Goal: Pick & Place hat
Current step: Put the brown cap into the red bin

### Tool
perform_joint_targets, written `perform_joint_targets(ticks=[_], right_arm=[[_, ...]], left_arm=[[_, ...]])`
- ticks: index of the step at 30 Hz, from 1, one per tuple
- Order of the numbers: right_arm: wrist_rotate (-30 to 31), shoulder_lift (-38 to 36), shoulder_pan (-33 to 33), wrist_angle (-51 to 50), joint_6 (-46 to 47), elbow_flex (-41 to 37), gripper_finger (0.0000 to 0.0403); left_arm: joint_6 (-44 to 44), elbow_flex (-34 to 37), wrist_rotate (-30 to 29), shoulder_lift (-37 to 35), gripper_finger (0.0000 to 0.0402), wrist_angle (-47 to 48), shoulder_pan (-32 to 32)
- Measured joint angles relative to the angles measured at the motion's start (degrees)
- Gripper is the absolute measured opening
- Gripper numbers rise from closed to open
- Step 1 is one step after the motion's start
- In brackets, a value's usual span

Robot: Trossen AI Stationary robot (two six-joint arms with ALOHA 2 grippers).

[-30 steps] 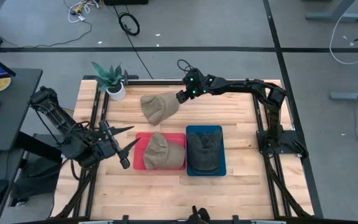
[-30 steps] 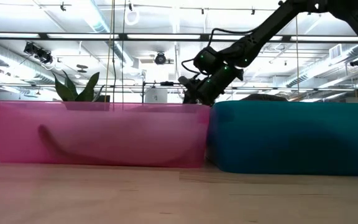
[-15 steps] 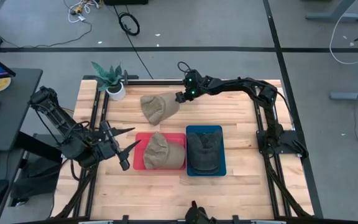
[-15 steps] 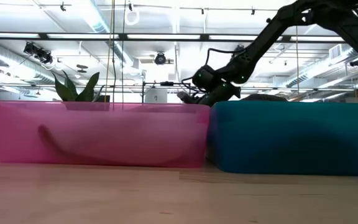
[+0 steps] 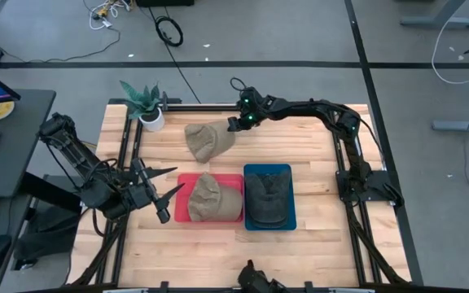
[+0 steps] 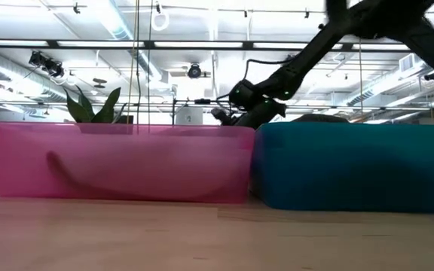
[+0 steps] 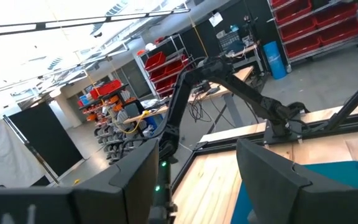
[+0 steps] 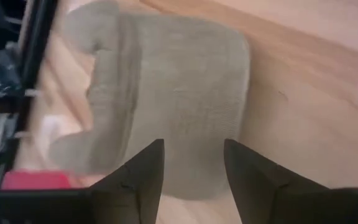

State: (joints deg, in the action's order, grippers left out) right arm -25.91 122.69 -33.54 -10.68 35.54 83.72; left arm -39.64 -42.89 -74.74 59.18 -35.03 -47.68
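Note:
A loose tan hat (image 5: 206,140) lies flat on the wooden table, near its far edge. My right gripper (image 5: 236,125) is low over the hat's right end. It is open, with one finger on each side of that end (image 8: 185,180), and I see no touch. In the low view the right gripper (image 6: 228,117) shows just above the bins' rims. A second tan hat (image 5: 210,197) lies in the red bin (image 5: 181,218). A dark hat (image 5: 269,195) lies in the blue bin (image 5: 290,221). My left gripper (image 5: 177,177) waits open, left of the red bin.
A potted plant (image 5: 145,102) stands at the table's far left corner, left of the loose hat. The red and blue bins sit side by side at mid-table. Bare wood lies along the near edge (image 5: 243,248) and right of the blue bin.
My right gripper has come down and moved a little toward the table's left, closing in on the loose hat's right end. The hat has stayed where it was, and the left arm has kept still.

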Motion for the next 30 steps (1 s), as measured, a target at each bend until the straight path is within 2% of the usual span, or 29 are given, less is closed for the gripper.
perform_joint_targets(ticks=[4, 7, 17, 30], right_arm=[[1.8, 3.45, 0.43, -9.72, -2.59, 7.47, 0.0171], [1.81, 4.38, 0.44, -13.07, -4.36, 8.92, 0.0169], [2.79, 4.06, 0.22, -11.96, -5.36, 9.01, 0.0145], [2.09, 4.06, 0.2, -11.88, -4.93, 8.99, 0.0141]], left_arm=[[-0.07, 0.0, 0.26, 0.0, 0.022, -0.39, 0.0], [0.0, 0.0, 0.46, 0.0, 0.022, -0.28, 0.0], [1.48, 0.0, 0.46, 0.0, 0.022, 0.15, 0.0], [1.55, 0.0, 0.46, 0.0, 0.022, 0.13, 0.0]])
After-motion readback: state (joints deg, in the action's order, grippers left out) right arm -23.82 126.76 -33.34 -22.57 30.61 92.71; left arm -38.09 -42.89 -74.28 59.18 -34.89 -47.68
